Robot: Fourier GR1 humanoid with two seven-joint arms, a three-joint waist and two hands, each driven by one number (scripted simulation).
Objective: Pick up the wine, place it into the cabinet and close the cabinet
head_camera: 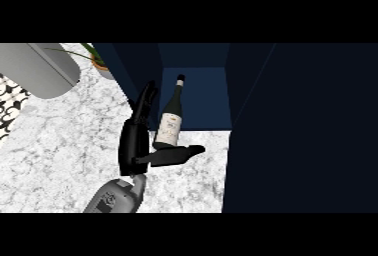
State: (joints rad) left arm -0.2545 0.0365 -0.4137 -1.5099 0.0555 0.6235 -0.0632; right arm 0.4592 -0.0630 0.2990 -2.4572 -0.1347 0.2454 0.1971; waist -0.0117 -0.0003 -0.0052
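Surface: white grey-veined marble counter (59, 150), open across the left and the near side.

Edges: dark navy cabinet (198, 102) at the far side, its compartment open. A tall navy panel (303, 130) closes off the whole right.

Task item: dark glass wine bottle with pale label (170, 120), at the compartment's mouth, neck pointing inward.

Left hand (136, 140): fingers lie along the bottle's left side, thumb (181, 152) hooked across its base (bottle between, not gripped).

Surroundings: rounded grey object (40, 67) and green potted plant (94, 56), far left, close together. Black-and-white patterned strip (9, 102) at the left edge.
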